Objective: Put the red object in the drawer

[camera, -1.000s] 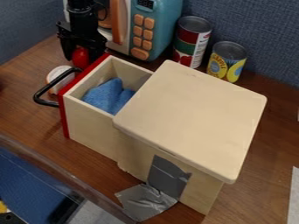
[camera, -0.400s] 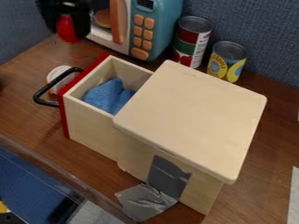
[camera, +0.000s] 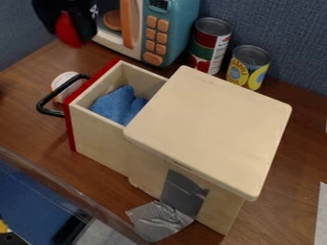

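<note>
The brown wood-grain counter (camera: 26,110) is backed by blue, fabric-covered partition walls (camera: 287,43). Light is faintly reflected along its dark edge. Beyond that edge, at lower left, a blue textured surface (camera: 28,196) and pale grey floor (camera: 105,235) are seen.

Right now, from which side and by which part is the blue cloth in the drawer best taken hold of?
I would pinch the blue cloth by its raised peak, coming straight down from above. The drawer is open on top but its walls block the sides, and the folds bunch upward.
</note>
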Motion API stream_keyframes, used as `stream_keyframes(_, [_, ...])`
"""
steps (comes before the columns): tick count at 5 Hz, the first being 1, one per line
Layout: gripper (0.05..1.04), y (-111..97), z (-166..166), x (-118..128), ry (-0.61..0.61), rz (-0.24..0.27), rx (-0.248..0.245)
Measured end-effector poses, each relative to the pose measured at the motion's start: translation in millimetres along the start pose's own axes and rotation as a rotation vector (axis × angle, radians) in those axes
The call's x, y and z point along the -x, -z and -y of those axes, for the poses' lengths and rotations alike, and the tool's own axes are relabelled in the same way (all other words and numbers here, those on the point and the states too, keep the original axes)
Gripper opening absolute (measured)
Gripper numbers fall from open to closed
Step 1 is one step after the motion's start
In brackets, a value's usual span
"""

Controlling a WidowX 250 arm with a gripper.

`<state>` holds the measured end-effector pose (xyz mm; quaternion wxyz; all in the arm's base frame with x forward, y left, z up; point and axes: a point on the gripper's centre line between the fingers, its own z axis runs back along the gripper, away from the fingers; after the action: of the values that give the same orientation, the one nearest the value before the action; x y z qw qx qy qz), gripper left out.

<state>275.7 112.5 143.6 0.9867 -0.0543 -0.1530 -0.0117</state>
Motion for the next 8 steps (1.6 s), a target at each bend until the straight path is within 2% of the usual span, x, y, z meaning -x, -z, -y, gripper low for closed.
stream_keyframes(1, [0.879, -1.3, 29.3, 14.2, 0.072, -0.008, 0.025])
stream_keyframes(2, [0.879, -2.9, 51.9, 21.4, 0.125, -0.009, 0.019])
stream_keyframes(4, [0.879, 9.8, 82.5, 15.5, 0.153, -0.033, 0.001])
stream_keyframes(5, [0.879, 20.3, 91.1, 0.3, 0.138, -0.033, 0.008])
stream_keyframes(7, [0.879, 50.0, 74.0, -4.6, 0.115, -0.075, -0.027])
stream_keyframes(8, [0.879, 54.6, 66.5, 5.4, 0.115, -0.09, -0.034])
